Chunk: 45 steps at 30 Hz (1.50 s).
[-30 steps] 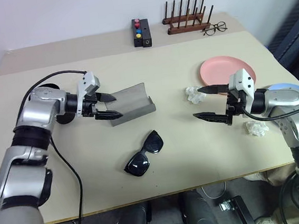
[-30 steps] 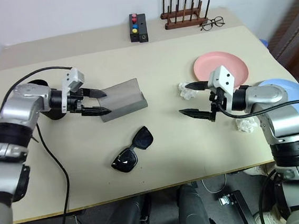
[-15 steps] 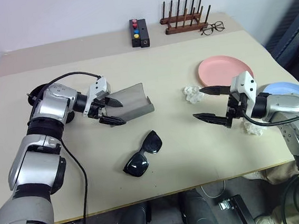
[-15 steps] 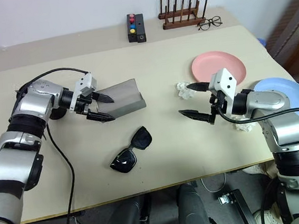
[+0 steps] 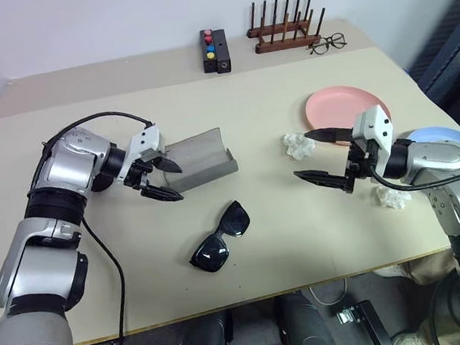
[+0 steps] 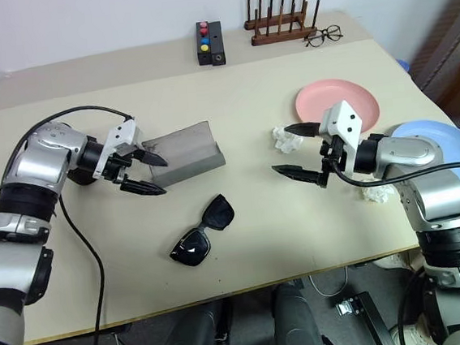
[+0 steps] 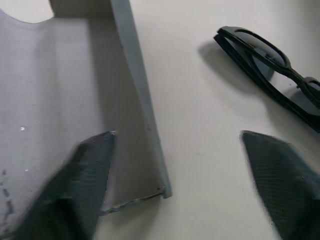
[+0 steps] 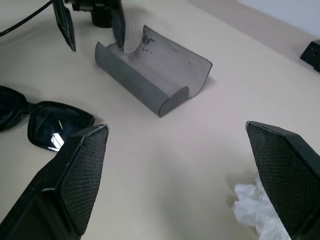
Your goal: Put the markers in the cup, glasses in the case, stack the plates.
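the left tool [image 5: 159, 177] is at the near end of the grey case [image 5: 198, 158]. its two black fingers are spread apart. one finger is over the inside of the open case and the other is over the bare tabletop [image 5: 285, 240] beside it. i cannot tell if a finger touches the case. it holds nothing.

the right tool [image 5: 324, 156] hangs over the tabletop with its fingers spread wide, and it holds nothing. a bit of crumpled white paper [image 5: 298, 145] lies just beside it.

the black glasses [image 5: 221, 238] lie on the tabletop near the case, apart from both tools. the pink plate [image 5: 343, 107] and the blue plate [image 5: 448, 137] lie side by side, not stacked.
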Each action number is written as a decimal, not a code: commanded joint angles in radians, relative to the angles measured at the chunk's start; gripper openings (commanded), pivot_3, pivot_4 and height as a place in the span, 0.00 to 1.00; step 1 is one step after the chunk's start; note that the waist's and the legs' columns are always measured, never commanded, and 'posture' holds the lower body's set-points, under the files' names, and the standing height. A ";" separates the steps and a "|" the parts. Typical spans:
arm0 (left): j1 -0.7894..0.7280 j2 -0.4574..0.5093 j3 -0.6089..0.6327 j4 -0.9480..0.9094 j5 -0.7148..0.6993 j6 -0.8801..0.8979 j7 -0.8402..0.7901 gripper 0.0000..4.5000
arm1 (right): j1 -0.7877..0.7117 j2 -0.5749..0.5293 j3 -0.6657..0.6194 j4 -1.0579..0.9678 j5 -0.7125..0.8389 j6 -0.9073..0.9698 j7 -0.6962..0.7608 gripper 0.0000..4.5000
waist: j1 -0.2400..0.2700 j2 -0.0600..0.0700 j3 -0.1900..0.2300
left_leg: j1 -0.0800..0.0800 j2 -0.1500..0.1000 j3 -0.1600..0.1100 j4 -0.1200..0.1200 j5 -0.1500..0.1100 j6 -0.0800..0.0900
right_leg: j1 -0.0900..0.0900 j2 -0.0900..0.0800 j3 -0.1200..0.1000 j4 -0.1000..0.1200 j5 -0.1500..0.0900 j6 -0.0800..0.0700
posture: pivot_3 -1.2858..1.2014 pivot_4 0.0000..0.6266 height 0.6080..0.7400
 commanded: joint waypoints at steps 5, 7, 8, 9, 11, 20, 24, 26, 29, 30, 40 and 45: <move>0.044 0.034 0.014 -0.103 0.014 0.000 0.001 0.01 | -0.021 0.006 -0.008 -0.002 0.007 -0.027 0.004 1.00 | 0.000 0.000 0.000 | 0.000 0.000 0.000 0.000 0.000 0.000 | 0.000 0.000 0.000 0.000 0.000 0.000 | 0.52 0.24 1.00; 0.049 0.035 0.016 -0.109 0.018 -0.004 0.006 0.01 | -0.020 0.005 -0.009 -0.003 0.008 -0.026 0.004 1.00 | 0.000 0.000 0.000 | 0.000 0.000 0.000 0.000 0.000 0.000 | 0.000 0.000 0.000 0.000 0.000 0.000 | 0.52 0.24 1.00; 0.052 0.036 0.015 -0.111 0.022 -0.011 0.009 0.01 | -0.020 0.004 -0.009 -0.004 0.009 -0.026 0.003 1.00 | 0.000 0.000 0.000 | 0.000 0.000 0.000 0.000 0.000 0.000 | 0.000 0.000 0.000 0.000 0.000 0.000 | 0.52 0.24 1.00; 0.056 0.035 0.015 -0.113 0.023 -0.016 0.012 0.01 | -0.019 0.004 -0.010 -0.005 0.009 -0.025 0.002 1.00 | 0.000 0.000 0.000 | 0.000 0.000 0.000 0.000 0.000 0.000 | 0.000 0.000 0.000 0.000 0.000 0.000 | 0.52 0.24 1.00; 0.062 0.034 0.017 -0.116 0.027 -0.032 0.025 0.01 | -0.018 0.004 -0.011 -0.006 0.008 -0.025 0.001 1.00 | 0.000 0.000 0.000 | 0.000 0.000 0.000 0.000 0.000 0.000 | 0.000 0.000 0.000 0.000 0.000 0.000 | 0.52 0.24 1.00; 0.049 0.006 0.026 -0.109 0.019 -0.068 0.072 0.01 | -0.015 0.000 -0.017 -0.008 0.008 -0.024 -0.004 1.00 | 0.002 0.000 0.000 | 0.000 0.000 0.000 0.001 0.000 0.000 | 0.000 0.000 0.000 0.000 0.000 0.000 | 0.52 0.24 1.00; 0.057 -0.002 0.025 -0.135 0.008 -0.068 0.066 0.01 | -0.014 -0.003 -0.019 -0.008 0.006 -0.025 -0.007 1.00 | 0.001 0.000 0.000 | 0.000 0.000 0.000 0.001 0.000 0.000 | 0.000 0.000 0.000 0.000 0.000 0.000 | 0.52 0.24 1.00; 0.064 -0.002 0.021 -0.143 0.011 -0.080 0.062 0.01 | -0.012 -0.004 -0.021 -0.010 0.007 -0.023 -0.007 1.00 | 0.001 0.000 0.000 | 0.000 0.000 0.000 0.001 0.000 0.000 | 0.000 0.000 0.000 0.000 0.000 0.000 | 0.52 0.24 1.00; 0.065 -0.007 0.014 -0.140 0.016 -0.092 0.059 0.01 | -0.015 -0.004 -0.020 -0.008 0.006 -0.023 -0.008 1.00 | 0.001 0.000 0.000 | 0.000 0.000 0.000 0.001 0.000 0.000 | 0.000 0.000 0.000 0.001 0.000 0.000 | 0.52 0.24 1.00; 0.063 -0.009 0.012 -0.136 0.019 -0.097 0.060 0.01 | -0.016 -0.004 -0.019 -0.007 0.006 -0.023 -0.008 1.00 | 0.001 0.000 0.000 | 0.000 0.000 0.000 0.001 0.000 0.000 | 0.000 0.000 0.000 0.001 0.000 0.000 | 0.52 0.24 1.00; -0.011 -0.049 -0.024 0.017 0.090 -0.275 0.044 0.01 | -0.031 0.004 -0.009 0.007 0.003 -0.028 -0.005 1.00 | 0.003 0.000 0.000 | 0.000 0.000 0.000 0.002 0.000 0.000 | 0.001 0.000 0.000 0.001 0.000 0.000 | 0.52 0.24 1.00; -0.062 -0.071 -0.028 0.131 0.129 -0.366 0.058 0.01 | -0.030 0.006 -0.006 0.005 0.002 -0.026 -0.003 1.00 | 0.004 0.000 0.000 | 0.000 0.000 0.000 0.002 0.000 0.000 | 0.001 0.000 0.000 0.001 0.000 0.001 | 0.52 0.24 1.00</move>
